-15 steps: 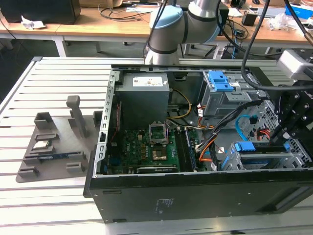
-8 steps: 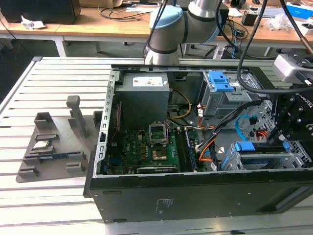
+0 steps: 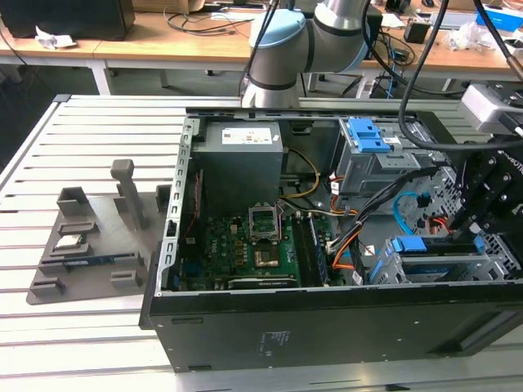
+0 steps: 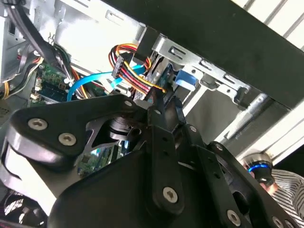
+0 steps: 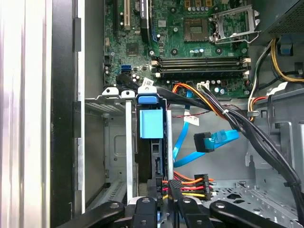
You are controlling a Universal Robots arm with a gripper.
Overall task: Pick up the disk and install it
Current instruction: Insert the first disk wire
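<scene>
The disk [image 3: 409,246] sits edge-on in the lower grey drive cage [image 3: 458,263] at the front corner of the open computer case. Its blue carrier tab [image 5: 151,123] stands up between the cage rails, with the dark disk body [image 5: 154,161] below it. The disk's end and blue carrier [image 4: 184,79] also show in the second wrist view. My gripper [image 3: 474,233] hangs over that cage on the exterior view's right. Its black fingers [image 4: 155,107] come together to a narrow tip with nothing between them, at the disk's connector end [image 5: 168,190].
A red-yellow-black power plug [image 5: 187,183] and a loose blue data cable [image 5: 213,140] lie beside the fingers. The upper drive cage with a blue latch [image 3: 368,135], the power supply [image 3: 243,147] and the motherboard [image 3: 245,245] fill the case. A grey fixture tray [image 3: 90,237] lies outside.
</scene>
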